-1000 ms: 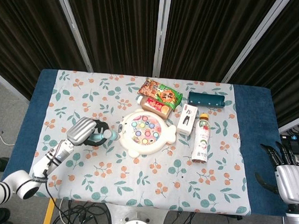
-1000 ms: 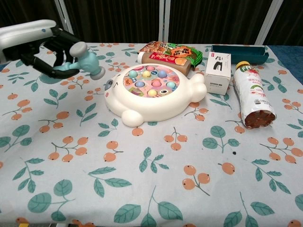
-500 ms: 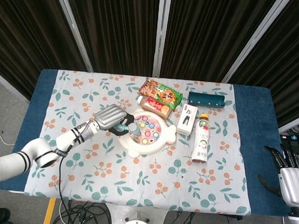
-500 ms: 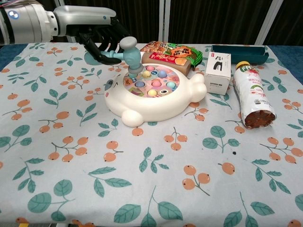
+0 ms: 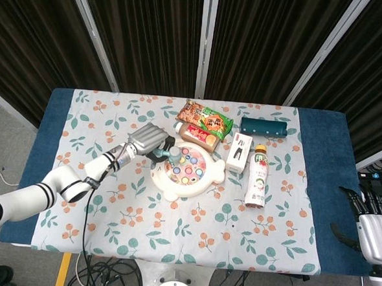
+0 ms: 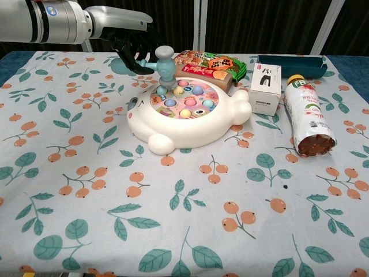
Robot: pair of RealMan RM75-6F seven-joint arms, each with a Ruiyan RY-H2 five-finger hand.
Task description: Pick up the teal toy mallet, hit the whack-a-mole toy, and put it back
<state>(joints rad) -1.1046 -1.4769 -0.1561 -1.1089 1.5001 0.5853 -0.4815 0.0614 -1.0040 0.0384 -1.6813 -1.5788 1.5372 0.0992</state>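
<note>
The left hand (image 6: 134, 47) holds the teal toy mallet (image 6: 163, 62) with its head down on the whack-a-mole toy (image 6: 187, 115), whose body blocks the way just ahead of and below the fingers (image 6: 128, 57). Past the mallet head, close behind the toy, a snack packet (image 6: 203, 60) and a red-labelled bottle (image 6: 203, 71) crowd the tabletop (image 6: 86, 190); beyond these stand a white carton (image 6: 265, 88), a lying bottle (image 6: 307, 116) and a dark teal box (image 6: 288, 61). Outward from the fingers, on the arm's side, and toward the near edge, the cloth lies open.
</note>
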